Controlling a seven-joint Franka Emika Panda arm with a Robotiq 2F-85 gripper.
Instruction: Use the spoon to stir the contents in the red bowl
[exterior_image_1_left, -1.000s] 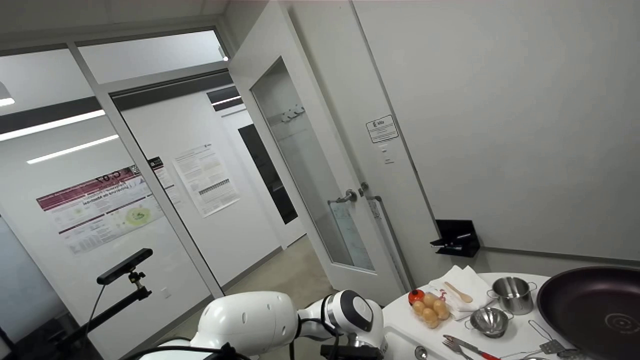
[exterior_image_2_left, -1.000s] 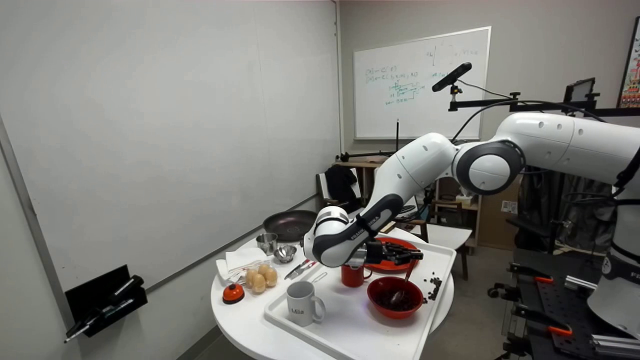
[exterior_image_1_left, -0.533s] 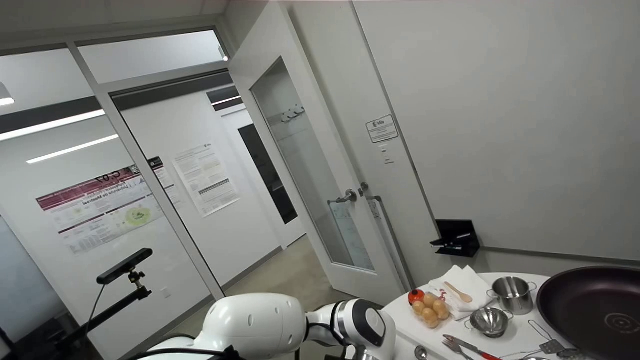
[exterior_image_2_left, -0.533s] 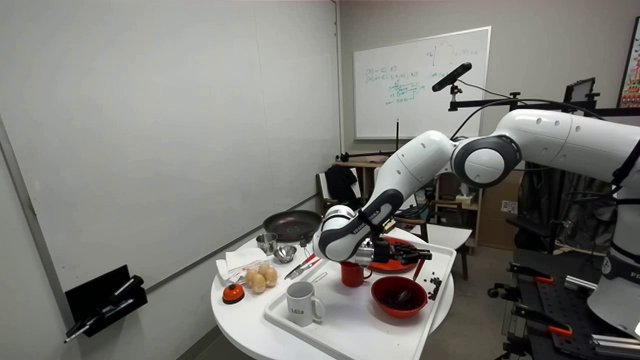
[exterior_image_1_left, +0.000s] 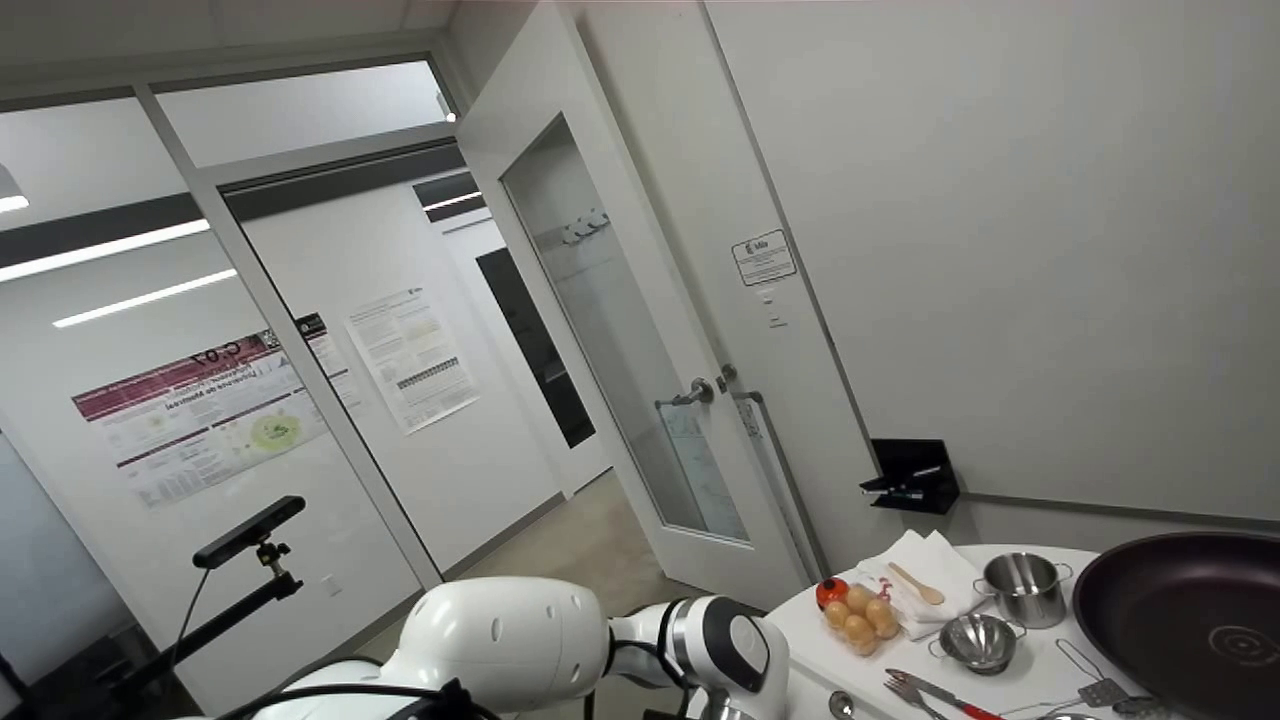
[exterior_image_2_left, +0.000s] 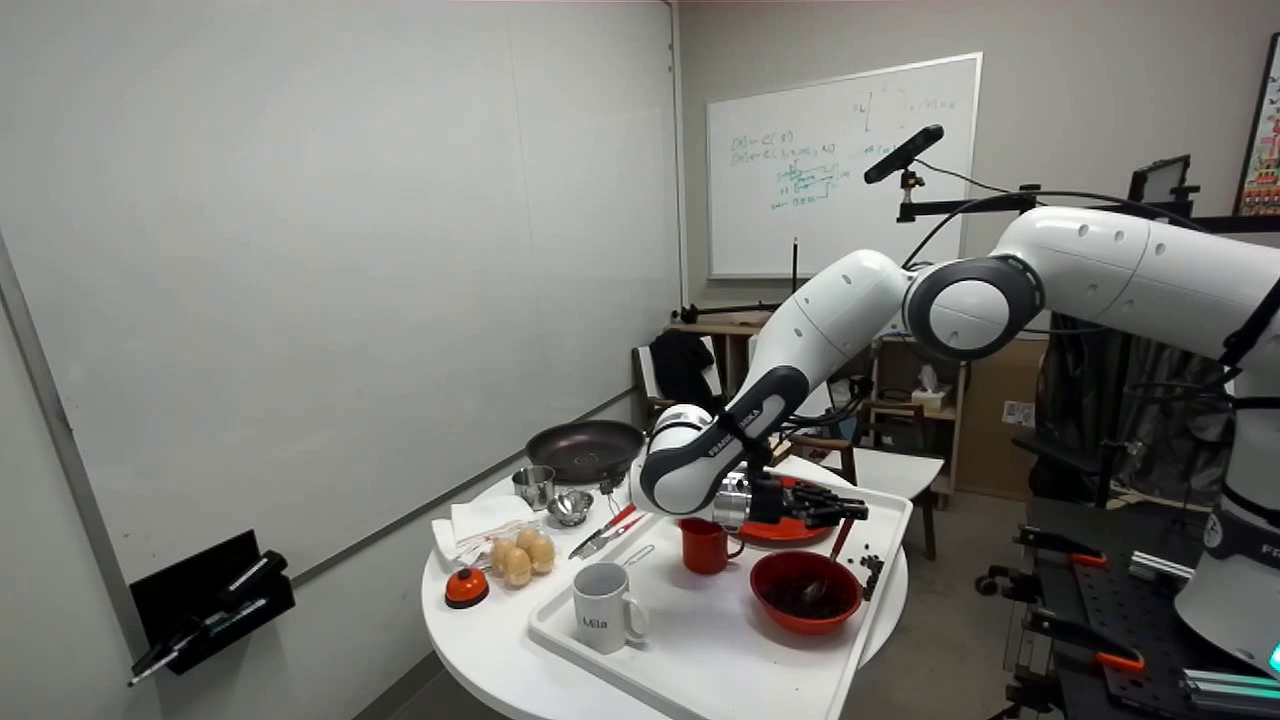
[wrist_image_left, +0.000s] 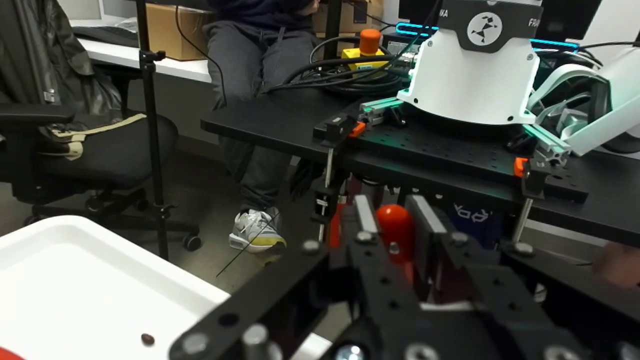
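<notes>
I think the step in hand is the stirring. The black claw (wrist_image_left: 395, 214) is pinched tight on the long spoon with a red handle (exterior_image_2_left: 842, 538), and the handle sits squeezed between its two grey pads (wrist_image_left: 366, 214). The handle slants down to the round red bowl (exterior_image_2_left: 803, 623), and the greyish scoop end (exterior_image_2_left: 815, 592) rests inside it, in among small dark bits like beans (exterior_image_2_left: 786, 598). I cannot tell if the scoop touches the bottom.

The bowl stands on the white tray with a raised rim (exterior_image_2_left: 690, 650), which lies on the round white worktop (exterior_image_2_left: 490, 640). Some loose dark bits (exterior_image_2_left: 874, 574) lie on the tray just beside the bowl, near the tray's edge.

The next move should push the spoon round in small, slow rings, with the scoop low and the grip firm. I see nothing holding the bowl, so a hard push on its side might make it slide. A fast swing could flick bits over the rim. The handle might also twist in the claw if the bits push back. How well mixed they are, I cannot tell.
</notes>
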